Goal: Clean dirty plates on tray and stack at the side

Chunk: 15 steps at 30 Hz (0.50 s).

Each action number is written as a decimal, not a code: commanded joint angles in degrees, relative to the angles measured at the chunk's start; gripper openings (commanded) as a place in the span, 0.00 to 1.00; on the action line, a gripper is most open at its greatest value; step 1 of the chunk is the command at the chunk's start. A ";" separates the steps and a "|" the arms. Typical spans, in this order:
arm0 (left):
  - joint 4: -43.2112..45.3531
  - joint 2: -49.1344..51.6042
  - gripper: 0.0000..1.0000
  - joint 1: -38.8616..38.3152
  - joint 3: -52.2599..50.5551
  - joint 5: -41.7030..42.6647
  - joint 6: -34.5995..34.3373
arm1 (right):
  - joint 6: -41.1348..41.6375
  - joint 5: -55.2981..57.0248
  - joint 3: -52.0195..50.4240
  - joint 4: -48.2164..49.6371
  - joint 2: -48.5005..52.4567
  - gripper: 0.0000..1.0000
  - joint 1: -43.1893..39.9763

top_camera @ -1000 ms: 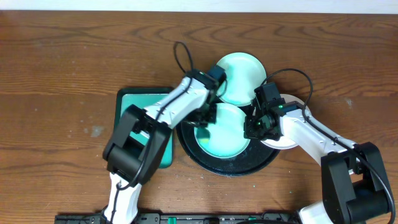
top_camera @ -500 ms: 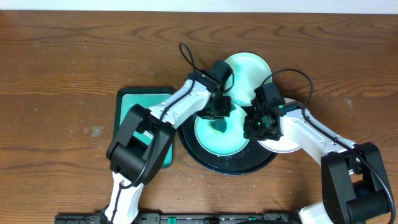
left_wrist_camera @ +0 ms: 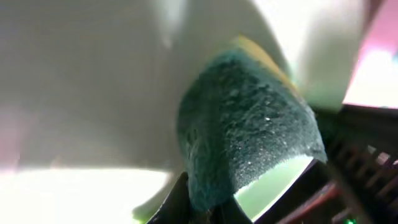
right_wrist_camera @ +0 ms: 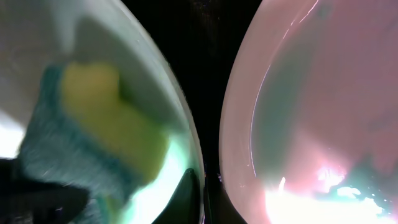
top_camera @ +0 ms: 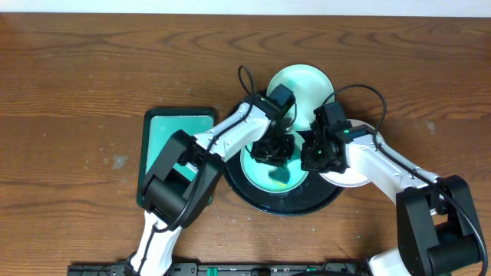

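The black tray holds a pale green plate. My left gripper is shut on a dark green sponge and presses it on this plate. My right gripper is shut on the plate's right rim; its fingertips pinch the edge. The sponge also shows in the right wrist view, yellow and teal. A second plate lies at the tray's far edge. A third, white plate lies at the right under my right arm and looks pinkish in the right wrist view.
A teal rectangular tray lies left of the black tray, partly under my left arm. Brown wooden table surrounds everything. A strip of black tray shows between the two plates in the right wrist view.
My left gripper has carried the sponge from the plate's left side rightward to its lower middle. My right gripper has stayed on the rim.
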 commanded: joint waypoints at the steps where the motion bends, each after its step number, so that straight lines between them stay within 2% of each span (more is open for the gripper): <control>1: -4.48 -6.82 0.07 4.50 -0.35 -6.86 2.34 | -0.39 4.11 -0.39 -0.52 0.72 0.01 -0.76; 4: -8.96 -17.29 0.07 11.89 -0.35 -21.92 2.89 | -0.39 3.63 -0.39 -0.50 0.72 0.01 -0.76; 7: -10.58 -21.24 0.07 18.08 -0.66 -31.01 2.62 | -0.39 3.50 -0.39 0.20 0.72 0.01 -0.76; 11: -11.87 -20.74 0.07 25.55 -2.75 -31.54 1.53 | -0.42 3.54 -0.39 2.40 0.72 0.01 -0.79; 15: -10.25 -18.51 0.09 30.69 -9.16 -30.14 -0.37 | -1.55 3.48 -0.20 3.74 0.70 0.01 -0.83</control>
